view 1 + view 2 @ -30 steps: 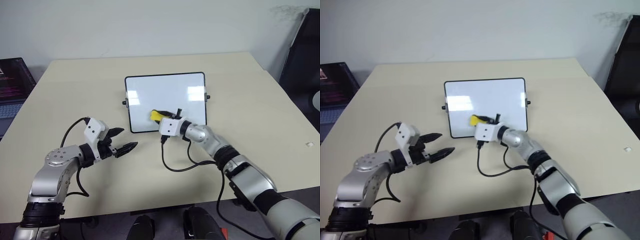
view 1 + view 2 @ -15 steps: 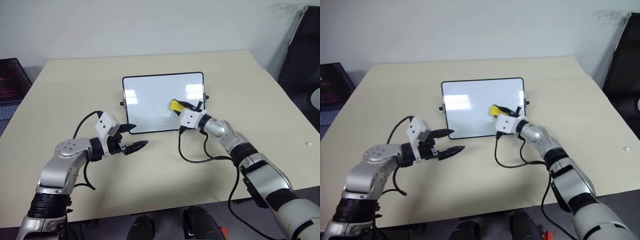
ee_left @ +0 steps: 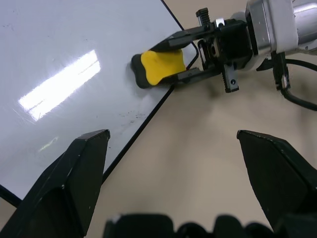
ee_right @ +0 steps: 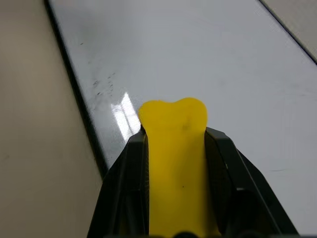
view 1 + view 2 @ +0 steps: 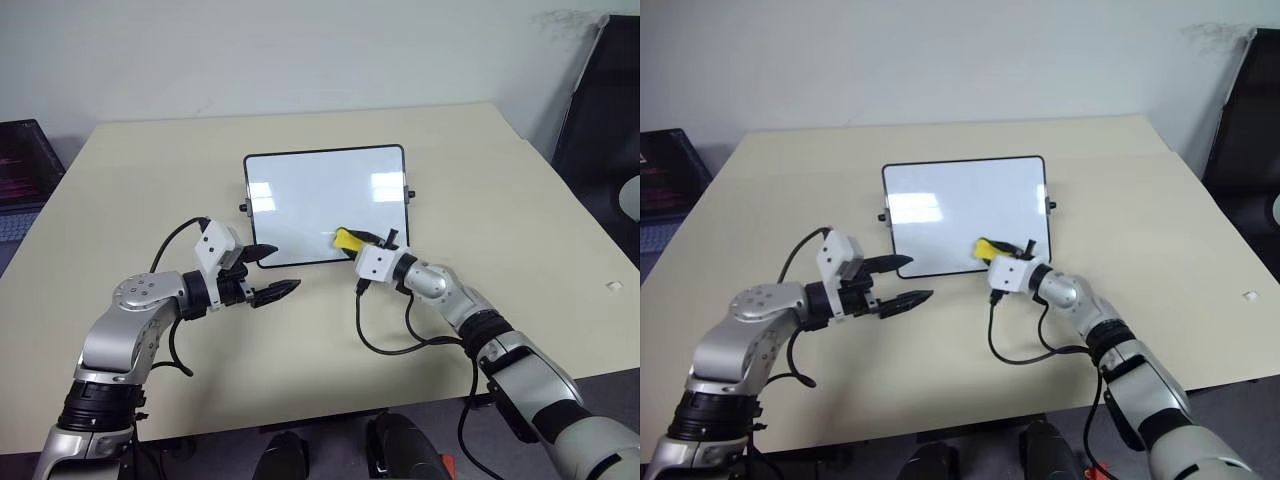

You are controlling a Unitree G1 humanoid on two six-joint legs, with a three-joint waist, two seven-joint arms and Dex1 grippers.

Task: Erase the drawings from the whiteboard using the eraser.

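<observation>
Your right gripper's two black fingers are pinched tight on the eraser, which sits against the near right part of the whiteboard, just inside its front frame edge. Your left gripper hangs over the table just off the board's near left corner, fingers spread wide with nothing between them, one tip close to the frame but apparently not touching it.

Little seems left to wipe: the left wrist view shows only faint specks on the white near the front edge, beside the eraser, and the right wrist view shows a similar dusting by the frame. No clear scribbles are visible elsewhere on the board, though glare patches cover part of it.

To finish well, keep the dark pad flat on the surface, sweep along that front edge over the specks, and don't let the eraser ride off onto the frame. If the board slides, steady its corner with your left gripper.
</observation>
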